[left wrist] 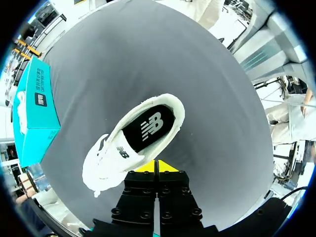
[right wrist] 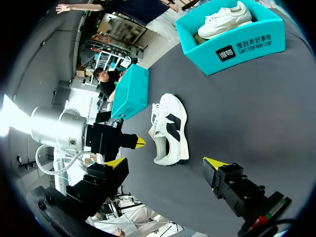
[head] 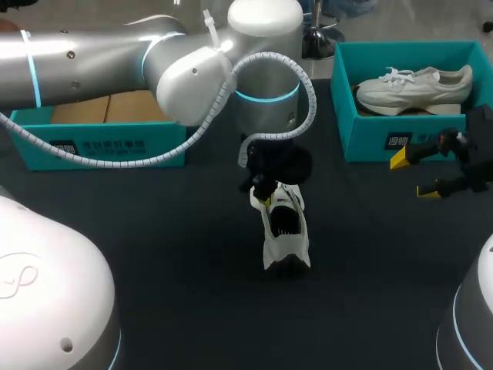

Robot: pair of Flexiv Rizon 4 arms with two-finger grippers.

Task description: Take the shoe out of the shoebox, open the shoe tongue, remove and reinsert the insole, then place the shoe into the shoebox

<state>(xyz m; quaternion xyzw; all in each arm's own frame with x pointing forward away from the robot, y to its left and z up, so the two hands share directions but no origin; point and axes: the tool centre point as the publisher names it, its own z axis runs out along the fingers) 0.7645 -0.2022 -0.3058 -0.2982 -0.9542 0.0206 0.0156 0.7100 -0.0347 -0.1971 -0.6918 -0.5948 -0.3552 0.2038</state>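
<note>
A white shoe (head: 286,230) stands on the dark table at the middle, its black insole (left wrist: 148,126) showing inside the opening. My left gripper (head: 268,200) hangs over the shoe's far end. It is shut (left wrist: 157,166), with its yellow tips right at the shoe's (left wrist: 106,160) collar edge and nothing visible between them. The right gripper (head: 414,176) stands open at the right, in front of the teal shoebox (head: 370,139). In its wrist view the shoe (right wrist: 170,131) lies well ahead of its spread fingers (right wrist: 165,162), with my left gripper (right wrist: 134,142) beside the shoe.
A second white shoe (head: 413,85) lies inside the shoebox (right wrist: 232,47) at the back right. Another teal box (head: 100,146) with a cardboard bottom sits at the back left, under my left arm. Dark tabletop surrounds the shoe.
</note>
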